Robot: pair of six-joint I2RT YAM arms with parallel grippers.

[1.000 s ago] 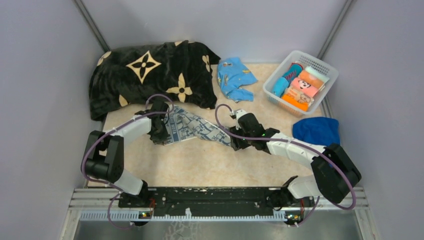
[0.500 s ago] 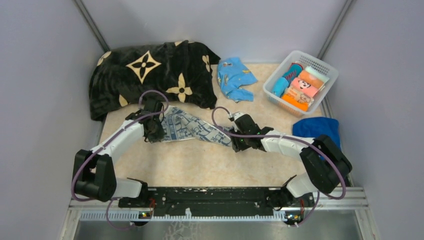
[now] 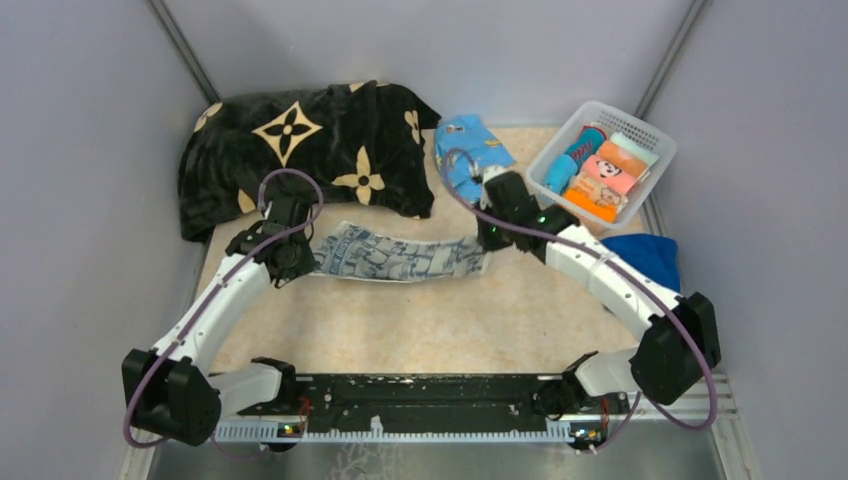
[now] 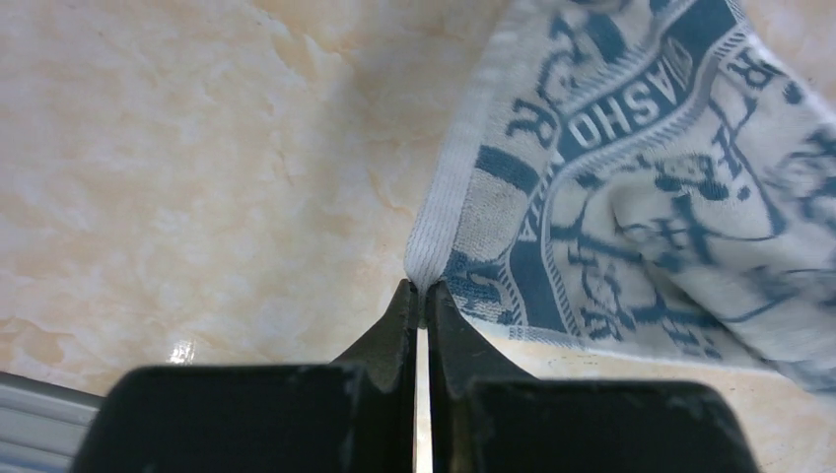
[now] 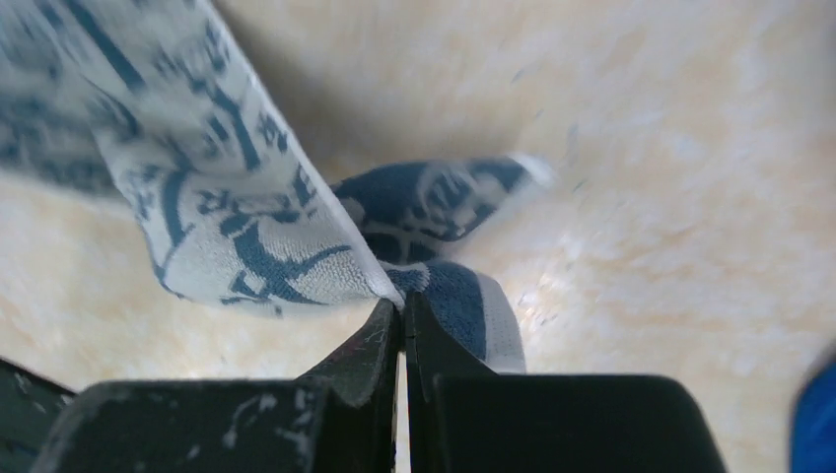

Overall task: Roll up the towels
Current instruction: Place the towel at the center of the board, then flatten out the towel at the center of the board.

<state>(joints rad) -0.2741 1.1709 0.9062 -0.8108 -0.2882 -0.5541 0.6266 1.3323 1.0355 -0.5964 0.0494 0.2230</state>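
The white towel with dark-blue print hangs stretched in a long band between my two grippers above the table's middle. My left gripper is shut on its left corner; the left wrist view shows the white hem pinched at the gripper and the printed towel spreading right. My right gripper is shut on the right end; in the right wrist view the gripper clamps a fold of the towel. The small turquoise towel lies crumpled at the back. The royal-blue towel sits bunched at the right edge.
A black blanket with cream flowers is heaped at the back left. A white basket holding several rolled cloths stands at the back right. Grey walls enclose the beige table on three sides.
The right gripper closed on the printed towel's right end and moved back and right. The left arm drew left. The towel went from a slack diagonal to a long, nearly level band.
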